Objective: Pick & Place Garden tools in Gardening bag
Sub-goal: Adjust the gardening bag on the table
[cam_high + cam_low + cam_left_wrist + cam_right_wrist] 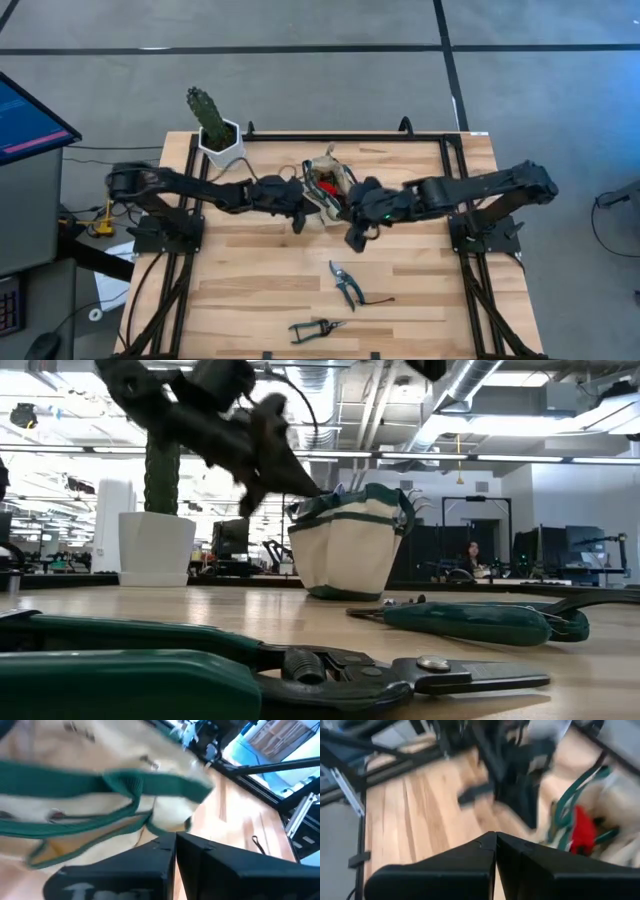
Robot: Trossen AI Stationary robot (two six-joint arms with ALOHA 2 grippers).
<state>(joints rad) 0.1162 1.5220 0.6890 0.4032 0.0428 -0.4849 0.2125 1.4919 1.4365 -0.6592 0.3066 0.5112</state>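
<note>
High view shows us our left end effector (298,222) and right end effector (355,238) both clenched and empty beside the gardening bag (326,190) at the back of the table (420,290). We think we are between picks. Next we must open and reach for two pruning shears (345,283) (312,329) near the front; one red tool (322,186) sits inside the bag.

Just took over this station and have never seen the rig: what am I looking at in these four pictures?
Two dark robot arms work at a wooden table. One picture looks straight down, one sits at table height, and two ride on the wrists. The left gripper and right gripper are both shut and empty, beside the gardening bag, which stands upright with a red item inside. Two green-handled pruning shears lie on the table nearer the front. A potted cactus stands at the back corner.
</note>
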